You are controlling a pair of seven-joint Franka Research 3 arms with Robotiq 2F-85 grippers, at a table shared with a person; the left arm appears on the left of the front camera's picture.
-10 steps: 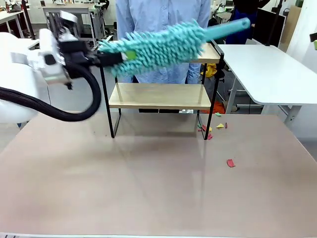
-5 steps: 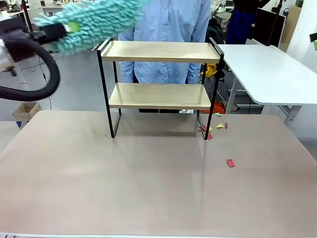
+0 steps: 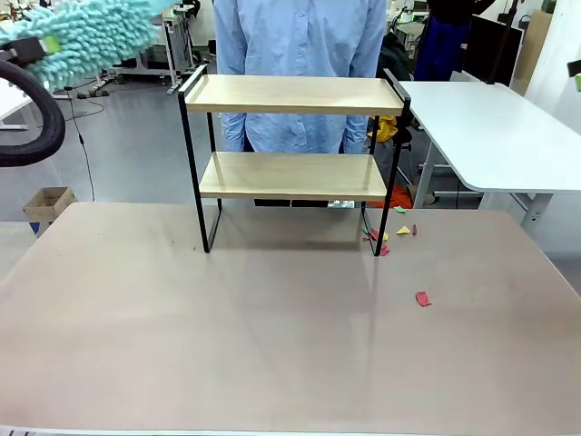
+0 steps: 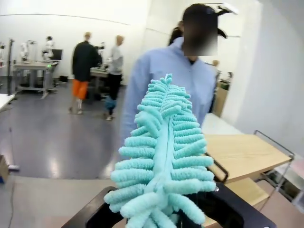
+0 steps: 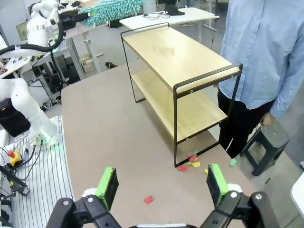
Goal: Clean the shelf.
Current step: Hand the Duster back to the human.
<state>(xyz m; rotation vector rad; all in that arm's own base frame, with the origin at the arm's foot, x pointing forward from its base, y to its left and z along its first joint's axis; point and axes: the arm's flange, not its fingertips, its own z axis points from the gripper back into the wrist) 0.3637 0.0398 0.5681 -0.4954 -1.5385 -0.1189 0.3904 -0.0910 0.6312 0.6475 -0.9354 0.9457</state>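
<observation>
Front view: the shelf (image 3: 295, 136) stands at the far side of the brown table (image 3: 272, 327), in front of a person in a light blue shirt (image 3: 300, 36). Both wooden boards look bare. A few coloured paper scraps (image 3: 422, 298) lie on the table by the shelf's right leg and a little nearer the camera. At the top left corner a fluffy turquoise duster (image 3: 86, 32) is held up, well apart from the shelf.

Left wrist view: the left gripper (image 4: 164, 213) is clamped on the duster's (image 4: 164, 156) base — its bristles point up towards the person, with the shelf (image 4: 242, 154) lower right.

Right wrist view: the right gripper (image 5: 161, 183) hangs above the table with its green pads spread apart, empty. Below it are the shelf (image 5: 178, 76) and the scraps (image 5: 190, 161) at its foot.

Judging from this, the boards seem swept — what remains is the litter on the table
</observation>
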